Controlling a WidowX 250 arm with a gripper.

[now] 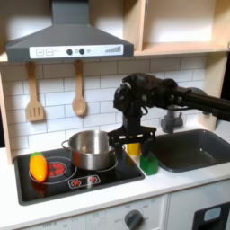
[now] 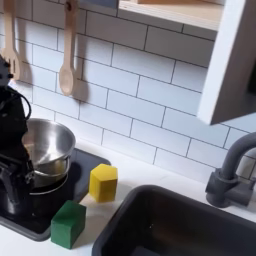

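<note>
**My gripper over the black stovetop, the yellow block by the stove's right edge**

Nearest the counter's front edge sits the green block (image 1: 148,164), at the black stovetop's (image 1: 54,186) right front corner. Just behind it stands the yellow block (image 1: 133,149), with my gripper (image 1: 132,137) over the stovetop; my fingers are apart. Beside it, the shiny steel pot (image 1: 91,148) occupies the stovetop's back right burner. An orange-and-yellow vegetable (image 1: 38,166) lies at the left edge. Two wooden utensils (image 1: 79,99) hang on the tiled wall.

The white surface (image 1: 180,193) carries a black stovetop (image 1: 108,180), a dark inset sink (image 1: 193,148), a yellow block (image 2: 103,182) and a green block (image 2: 68,224).
</note>
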